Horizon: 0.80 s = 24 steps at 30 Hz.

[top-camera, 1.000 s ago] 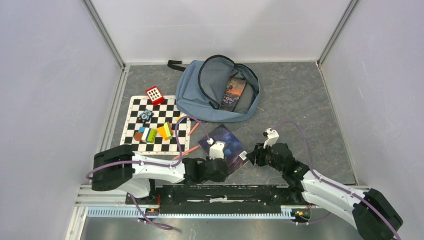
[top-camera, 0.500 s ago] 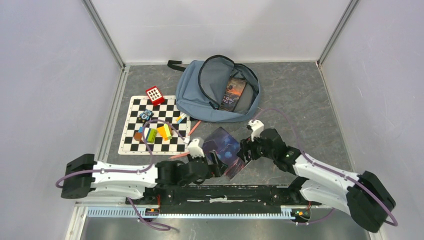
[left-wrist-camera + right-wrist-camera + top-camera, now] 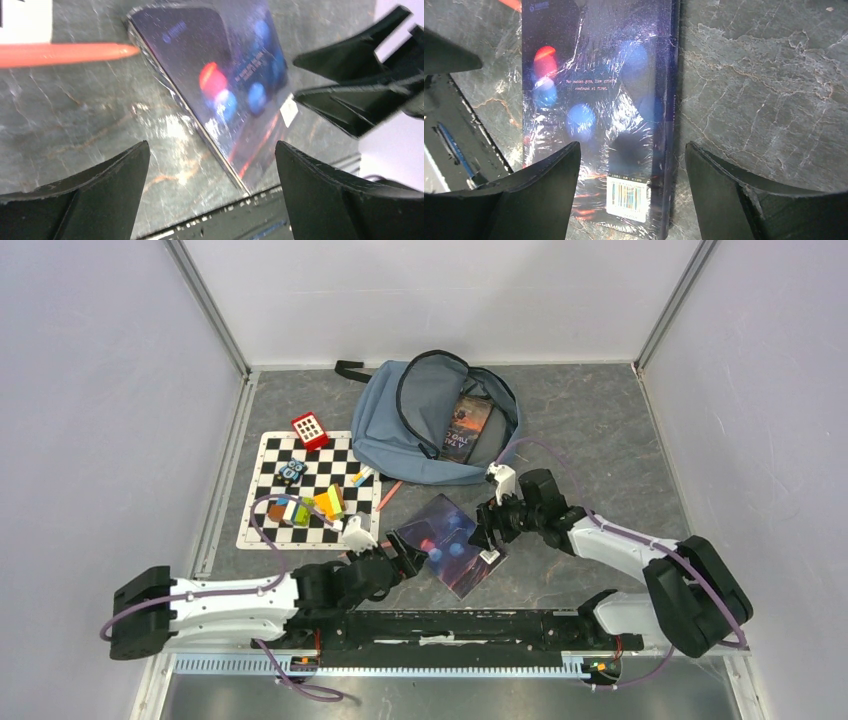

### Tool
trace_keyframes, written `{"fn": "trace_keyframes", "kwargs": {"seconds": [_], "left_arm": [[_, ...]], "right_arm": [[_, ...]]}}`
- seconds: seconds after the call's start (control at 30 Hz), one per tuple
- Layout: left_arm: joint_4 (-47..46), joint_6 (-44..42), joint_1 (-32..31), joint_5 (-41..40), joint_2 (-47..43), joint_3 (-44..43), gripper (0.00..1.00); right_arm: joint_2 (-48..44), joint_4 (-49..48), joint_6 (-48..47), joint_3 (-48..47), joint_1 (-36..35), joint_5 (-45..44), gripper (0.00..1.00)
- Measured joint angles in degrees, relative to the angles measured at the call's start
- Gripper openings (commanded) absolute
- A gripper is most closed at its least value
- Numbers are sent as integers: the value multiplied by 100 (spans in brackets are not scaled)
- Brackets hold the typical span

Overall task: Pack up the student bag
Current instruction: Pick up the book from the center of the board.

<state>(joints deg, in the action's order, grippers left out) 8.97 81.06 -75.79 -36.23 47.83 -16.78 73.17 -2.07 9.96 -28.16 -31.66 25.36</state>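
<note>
Top view, left third: chequered mat [image 3: 262, 530] lies flat on the grey table [image 3: 600, 440]. On it are a red keypad toy [image 3: 309, 429] at its upper edge and a cluster of coloured blocks [image 3: 305, 508] lower down.

Lower centre-left: left gripper [image 3: 408, 556] sits low over the table, pointing right. In the left wrist view its fingers [image 3: 105, 185] are spread wide with nothing between them. An orange pencil [image 3: 65, 54] lies at the upper left of that view, its tip just beside a corner of the book.

Centre: shrink-wrapped book [image 3: 450, 545], dark cover with red and blue spots, lies between the two grippers. A barcode label [image 3: 626, 197] sits at its right-hand end.

Upper centre: student bag [image 3: 400, 435] lies on the table above the book and apart from it. Its main compartment is unzipped and gaping, with a second book [image 3: 466, 428] inside.

Centre-right: right gripper [image 3: 484, 538] is at the book's barcode end. In the right wrist view its fingers [image 3: 539, 190] are spread apart, one over the cover, the other past its spine edge. Contact with the book: cannot tell.
</note>
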Motion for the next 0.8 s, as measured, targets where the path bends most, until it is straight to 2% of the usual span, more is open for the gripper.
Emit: {"fn": "trace_keyframes", "kwargs": {"seconds": [0.2, 0.33, 0.4, 0.5, 0.6, 0.73, 0.8], "left_arm": [[-601, -313, 1019, 662, 872, 0, 100], [-1412, -507, 1506, 1123, 1388, 9, 100], [-1897, -590, 1606, 1296, 1692, 0, 100], [-2369, -715, 1648, 1486, 2133, -122, 94], [-2566, -837, 1694, 1539, 2465, -262, 83], [-2743, -892, 1733, 1502, 2693, -284, 82], [-2846, -892, 1733, 1445, 2811, -284, 77]], "right_arm": [[179, -179, -33, 2, 260, 619, 80], [345, -304, -26, 15, 297, 885, 78], [476, -409, -22, 15, 315, 986, 77], [651, -522, 28, 24, 350, 1075, 76], [688, -734, 142, 175, 400, 1064, 75], [662, -1266, 422, 448, 476, 1082, 72], [649, -1453, 509, 540, 485, 1062, 72]]}}
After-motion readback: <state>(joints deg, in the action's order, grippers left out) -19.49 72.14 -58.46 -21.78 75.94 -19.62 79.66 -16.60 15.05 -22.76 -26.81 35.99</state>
